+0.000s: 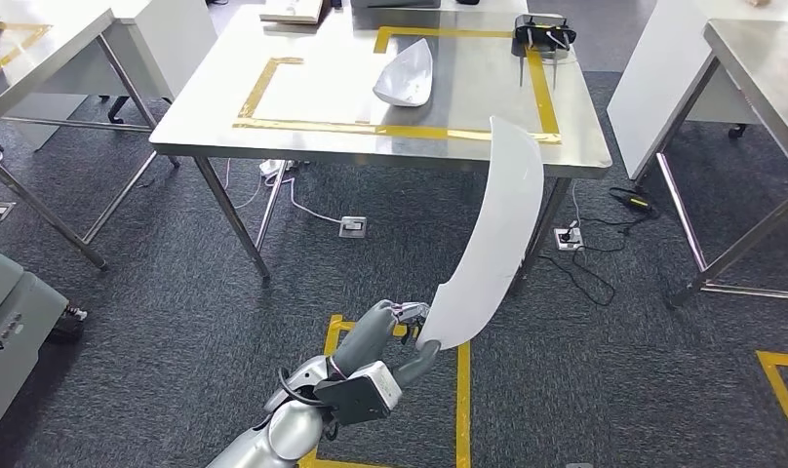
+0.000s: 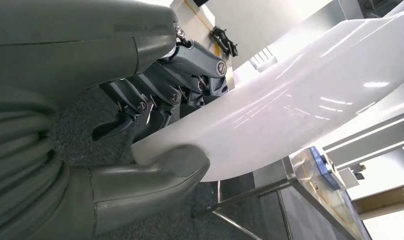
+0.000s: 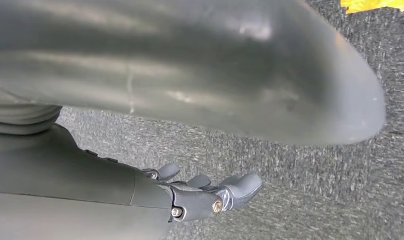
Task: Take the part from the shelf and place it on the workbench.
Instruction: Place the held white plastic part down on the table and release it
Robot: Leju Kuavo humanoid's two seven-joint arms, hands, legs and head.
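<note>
- left hand (image 1: 395, 331) grips the part (image 1: 492, 239), a long white curved panel, right at its lower end
- thumb (image 1: 421, 359) sits on one face of the part and the darker fingers (image 1: 407, 312) on the other, so the bottom edge is pinched between them
- from the hand the part sticks up and away, bowing out to the right, and its far tip overlaps the front edge of the workbench (image 1: 215, 107) in the head view. can't tell whether it actually touches the bench or just hangs in front of it
- in the left wrist view the part (image 2: 290, 110) is a glossy white sheet running out from the hand (image 2: 155, 115), thumb (image 2: 155, 175) pressed against its near edge, fingers (image 2: 150, 102) curled on the other side
- the rest of the part is over the grey carpet (image 1: 176, 283), clear of the floor
- bench has a yellow tape outline (image 1: 390, 129) on it, and a second white part (image 1: 407, 76) lies inside that outline, well away from the held one
- black tool (image 1: 543, 32) sits at the far right corner of the bench, on the tape line
- right hand (image 3: 210, 192) hangs over the carpet (image 3: 315, 185) holding nothing, fingers loosely bent and apart
</note>
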